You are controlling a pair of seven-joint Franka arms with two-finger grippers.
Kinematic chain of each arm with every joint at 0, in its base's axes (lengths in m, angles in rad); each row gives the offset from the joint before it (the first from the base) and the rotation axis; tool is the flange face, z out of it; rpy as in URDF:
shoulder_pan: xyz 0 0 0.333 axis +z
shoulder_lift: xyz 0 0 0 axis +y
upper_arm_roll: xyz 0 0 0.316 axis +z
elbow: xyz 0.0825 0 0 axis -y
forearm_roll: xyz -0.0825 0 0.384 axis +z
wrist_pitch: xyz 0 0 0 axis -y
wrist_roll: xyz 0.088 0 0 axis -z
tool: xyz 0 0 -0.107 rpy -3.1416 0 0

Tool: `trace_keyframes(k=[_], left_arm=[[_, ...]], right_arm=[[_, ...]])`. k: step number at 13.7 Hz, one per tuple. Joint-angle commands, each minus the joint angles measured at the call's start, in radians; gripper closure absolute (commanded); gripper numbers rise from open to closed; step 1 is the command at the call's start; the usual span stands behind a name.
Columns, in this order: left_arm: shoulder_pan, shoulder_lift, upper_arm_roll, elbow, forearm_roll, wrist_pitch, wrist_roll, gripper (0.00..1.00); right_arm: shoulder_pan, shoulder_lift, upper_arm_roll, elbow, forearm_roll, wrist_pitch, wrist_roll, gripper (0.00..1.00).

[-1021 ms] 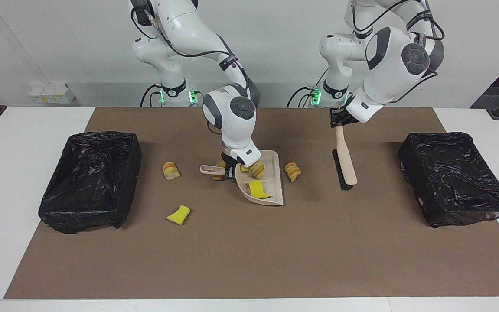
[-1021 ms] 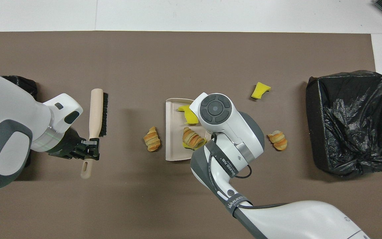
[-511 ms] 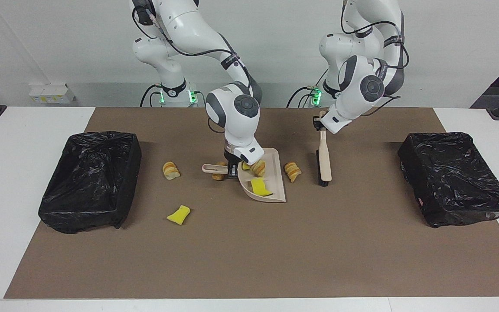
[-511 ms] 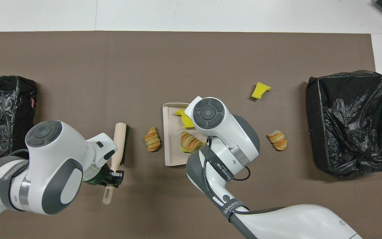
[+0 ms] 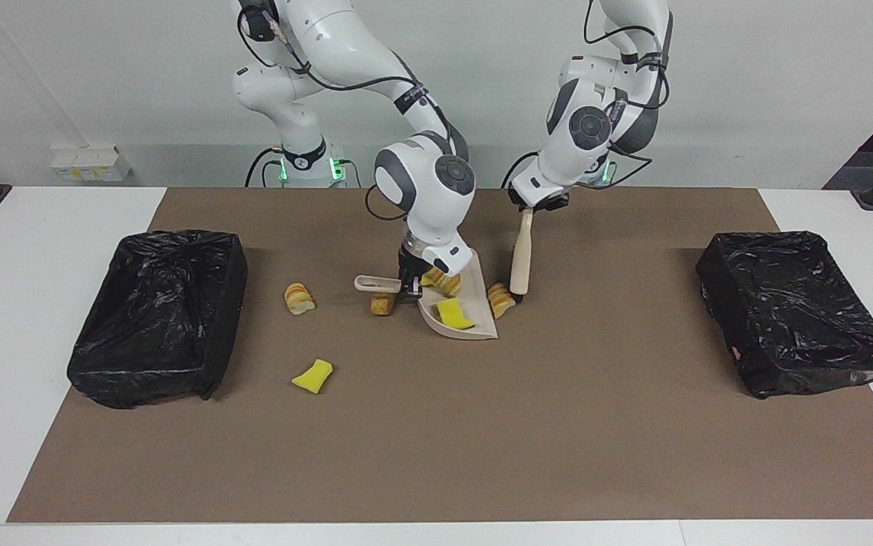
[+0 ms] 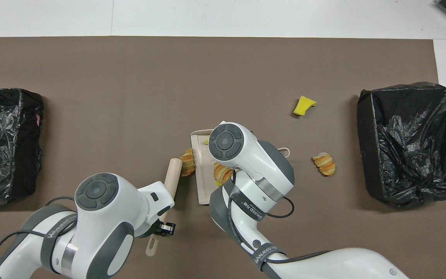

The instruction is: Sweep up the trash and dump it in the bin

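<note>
My right gripper (image 5: 408, 287) is shut on the handle of the beige dustpan (image 5: 460, 322), which is tilted on the mat. In the pan lie a yellow foam chunk (image 5: 453, 313) and a croissant (image 5: 447, 282). My left gripper (image 5: 538, 203) is shut on the handle of the brush (image 5: 519, 258). The brush head presses a croissant (image 5: 498, 299) against the pan's open edge; it also shows in the overhead view (image 6: 187, 166). Loose trash lies toward the right arm's end: a brown piece (image 5: 382, 304) under the pan's handle, a croissant (image 5: 299, 298), and a yellow chunk (image 5: 312, 376).
Two black-lined bins stand on the brown mat, one (image 5: 155, 318) at the right arm's end and one (image 5: 796, 311) at the left arm's end. In the overhead view the right arm covers most of the dustpan (image 6: 201, 170).
The left gripper has swept the brush toward the dustpan, pushing the loose croissant up to the pan's edge. The right gripper has tilted and shifted the pan slightly.
</note>
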Motion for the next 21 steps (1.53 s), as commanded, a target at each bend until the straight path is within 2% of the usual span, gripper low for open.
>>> trace_keyframes(k=[1, 3, 5, 9, 12, 15, 18, 21], left_arm=[[-0.037, -0.005, 0.016, -0.018, -0.051, 0.035, 0.063, 1.0], [-0.037, -0.008, 0.017, -0.013, -0.053, 0.007, 0.165, 1.0], [-0.016, -0.041, 0.025, 0.019, -0.053, -0.086, 0.207, 1.0], [0.025, -0.035, 0.025, 0.05, -0.056, -0.118, 0.198, 1.0], [0.094, -0.067, 0.025, 0.079, -0.054, -0.206, 0.149, 1.0], [0.122, -0.072, 0.02, 0.188, -0.04, -0.281, -0.117, 1.0], [0.096, -0.09, -0.041, 0.158, -0.026, -0.167, -0.274, 1.0], [0.029, -0.071, -0.101, 0.104, -0.025, -0.013, -0.406, 1.0]], right_arm=[[-0.007, -0.013, 0.005, -0.005, -0.022, -0.018, -0.021, 1.0], [-0.008, -0.013, 0.005, -0.005, -0.02, -0.017, -0.019, 1.0], [-0.008, -0.011, 0.005, -0.005, -0.02, -0.017, -0.019, 1.0], [-0.02, -0.011, 0.005, -0.005, -0.005, -0.013, -0.007, 1.0], [-0.062, -0.042, 0.005, -0.016, 0.006, 0.019, -0.008, 1.0], [-0.126, -0.143, 0.005, -0.049, 0.033, 0.016, -0.025, 1.0], [-0.206, -0.284, 0.003, -0.132, 0.066, 0.014, -0.091, 1.0], [-0.282, -0.356, 0.002, -0.164, 0.113, 0.011, -0.172, 1.0]])
